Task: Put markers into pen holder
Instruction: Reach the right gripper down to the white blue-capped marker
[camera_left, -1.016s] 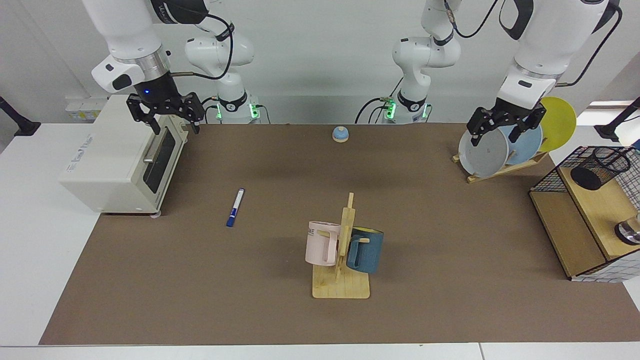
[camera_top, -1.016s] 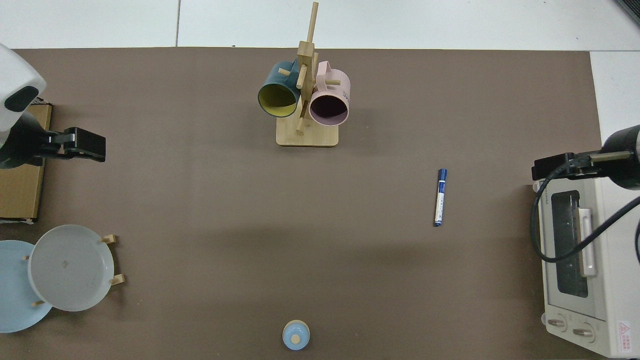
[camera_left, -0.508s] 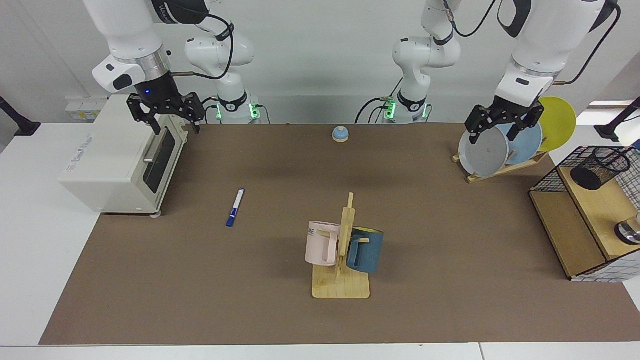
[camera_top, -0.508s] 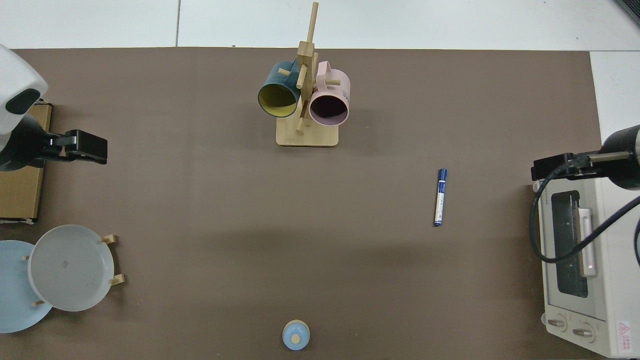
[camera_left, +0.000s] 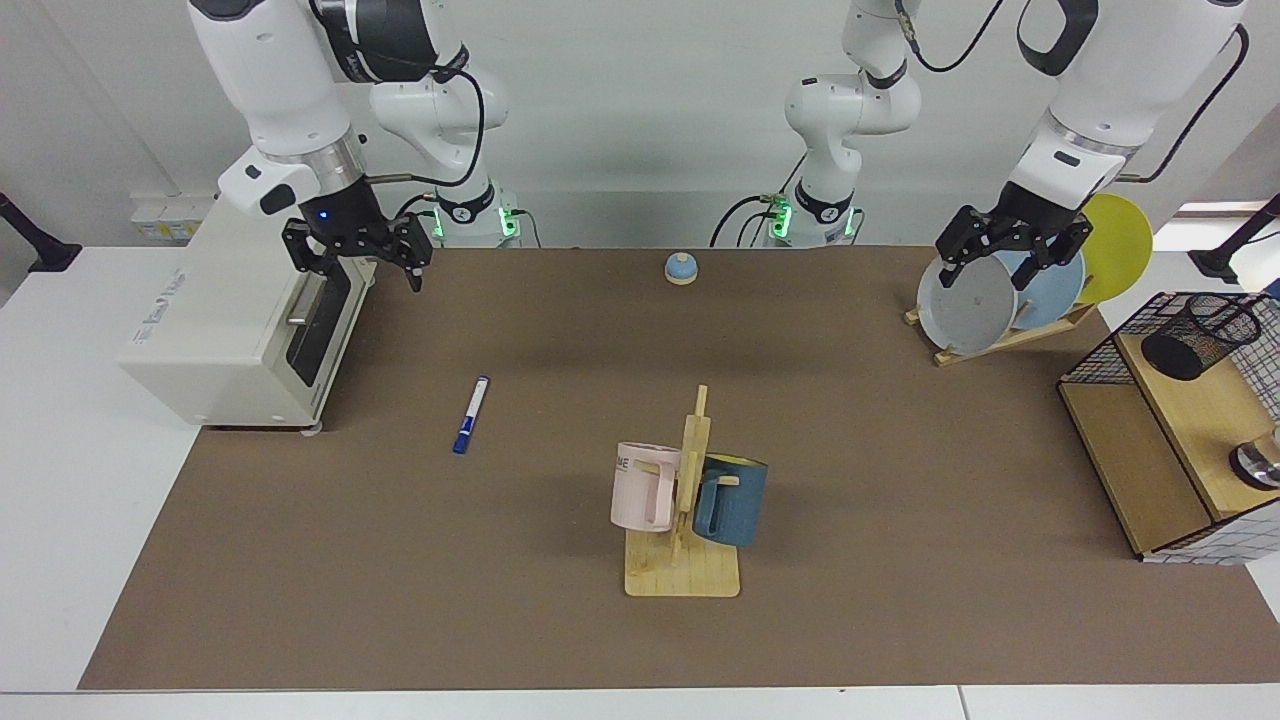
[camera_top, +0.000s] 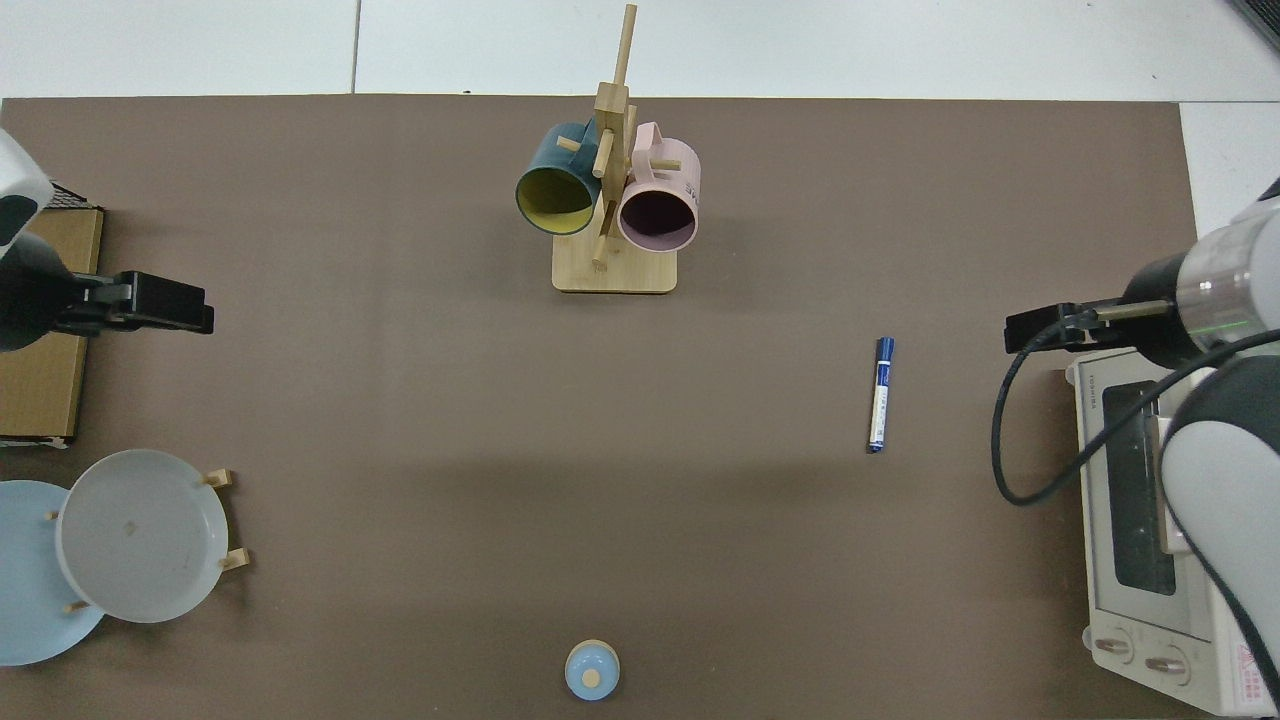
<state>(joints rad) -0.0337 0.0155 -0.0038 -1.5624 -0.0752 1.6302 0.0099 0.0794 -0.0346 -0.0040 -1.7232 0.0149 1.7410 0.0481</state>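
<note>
The slim white-barrelled marker with a dark blue cap (camera_left: 470, 414) lies flat on the brown table mat (camera_left: 420, 560), between the cream toaster oven (camera_left: 225, 320) and the wooden mug tree that carries a pink and a blue mug (camera_left: 685, 500). Nothing touches it, so it is free to be picked from above.

The right gripper (camera_left: 357, 268) hangs high beside the toaster oven's top corner, on the marker's side of it, fingers spread apart and empty. That suits a reach down toward the marker, which I judge to be the step in hand.

The small black wire-mesh pen holder (camera_left: 1200, 335) stands tilted on the wooden shelf inside the black wire-grid frame (camera_left: 1150, 420), far across the mat from the toaster oven, well apart from the marker. Its mouth is open, and nothing shows above its rim.

The left gripper (camera_left: 1012, 262) waits in front of the grey plate in the wooden plate rack (camera_left: 968, 305), fingers apart and empty, on the pen holder's side, likely because the marker lies beyond its easy reach.
</note>
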